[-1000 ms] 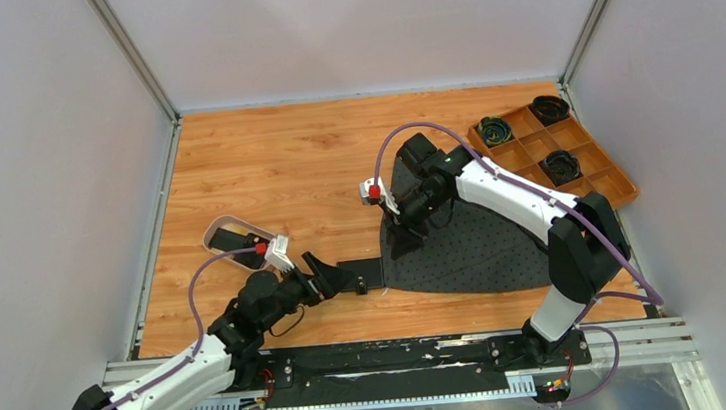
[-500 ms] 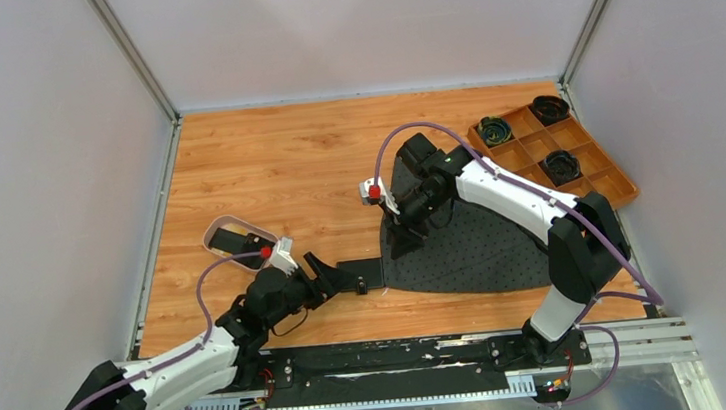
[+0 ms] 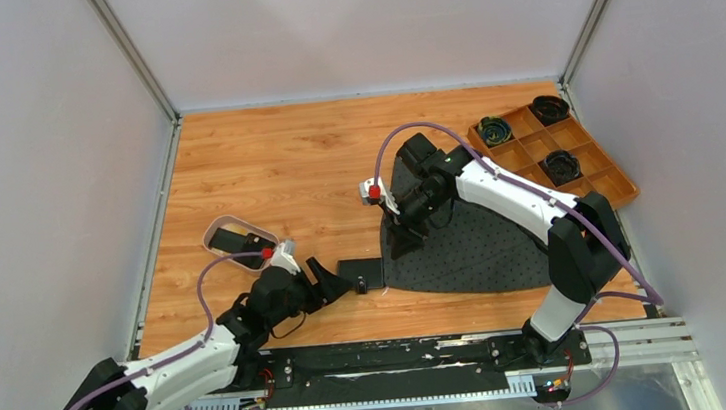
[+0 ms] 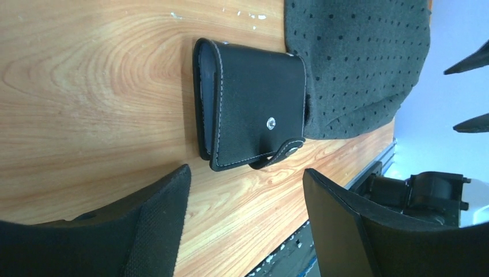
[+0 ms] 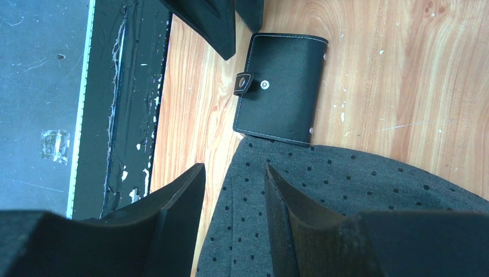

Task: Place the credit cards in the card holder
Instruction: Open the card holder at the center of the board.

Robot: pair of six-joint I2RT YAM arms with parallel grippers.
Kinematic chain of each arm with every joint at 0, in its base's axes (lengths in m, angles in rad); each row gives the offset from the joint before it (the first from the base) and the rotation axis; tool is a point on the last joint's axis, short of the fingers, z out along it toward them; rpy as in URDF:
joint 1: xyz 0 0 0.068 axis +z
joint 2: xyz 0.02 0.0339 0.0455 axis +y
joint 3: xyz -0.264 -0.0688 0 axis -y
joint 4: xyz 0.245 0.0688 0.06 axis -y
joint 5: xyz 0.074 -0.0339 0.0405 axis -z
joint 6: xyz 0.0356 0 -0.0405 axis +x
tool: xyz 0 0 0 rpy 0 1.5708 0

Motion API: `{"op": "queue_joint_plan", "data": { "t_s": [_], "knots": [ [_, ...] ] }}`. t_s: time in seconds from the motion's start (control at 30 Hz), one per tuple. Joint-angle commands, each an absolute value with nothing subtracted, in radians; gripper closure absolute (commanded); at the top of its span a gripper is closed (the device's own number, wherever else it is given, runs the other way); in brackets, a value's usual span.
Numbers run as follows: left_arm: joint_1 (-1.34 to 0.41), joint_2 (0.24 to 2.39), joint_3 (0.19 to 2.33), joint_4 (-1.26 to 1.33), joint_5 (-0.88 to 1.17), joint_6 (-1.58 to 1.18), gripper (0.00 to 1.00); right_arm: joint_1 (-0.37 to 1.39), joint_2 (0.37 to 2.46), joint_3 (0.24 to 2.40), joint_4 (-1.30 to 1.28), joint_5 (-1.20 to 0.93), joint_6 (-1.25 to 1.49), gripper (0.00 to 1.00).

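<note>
We cannot see inside the shut holder point(image 4: 256, 112), from above we cannot tell whether the dark thing point(image 3: 233, 241) in the tray point(image 3: 207, 238) is a card, and the bottom edge cuts off the left fingers point(image 4: 153, 231) and right fingers point(image 5: 173, 219).

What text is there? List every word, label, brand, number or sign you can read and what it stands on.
None can be read.
The card holder shows a plain black cover, stitching and a snap stud, no brand.
The dotted cloth bears only dots.
The items in the orange box are too small to tell.
</note>
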State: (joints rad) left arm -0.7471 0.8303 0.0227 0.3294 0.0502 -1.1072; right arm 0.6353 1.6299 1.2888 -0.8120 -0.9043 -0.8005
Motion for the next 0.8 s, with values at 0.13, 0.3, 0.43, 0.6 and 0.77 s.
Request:
{"op": "queue_joint_plan", "data": {
  "t_s": [0.13,0.3,0.43,0.6,0.77],
  "knots": [
    [-0.739,0.653,0.072,0.058,-0.062,-1.004,0.27,0.645,1.64,1.273,-0.833,-0.899,-0.813,0.54],
    [-0.739,0.728,0.105,0.064,-0.066,-0.982,0.27,0.645,1.641,1.275,-0.835,-0.896,-0.813,0.54],
    [-0.739,0.799,0.129,0.111,-0.062,-0.968,0.29,0.646,1.646,1.274,-0.835,-0.893,-0.815,0.54],
    [-0.739,0.898,0.129,0.187,-0.055,-0.976,0.33,0.646,1.649,1.275,-0.836,-0.896,-0.816,0.54],
    [-0.739,0.982,0.142,0.248,-0.049,-0.99,0.39,0.644,1.646,1.275,-0.838,-0.897,-0.816,0.54]
  ]
}}
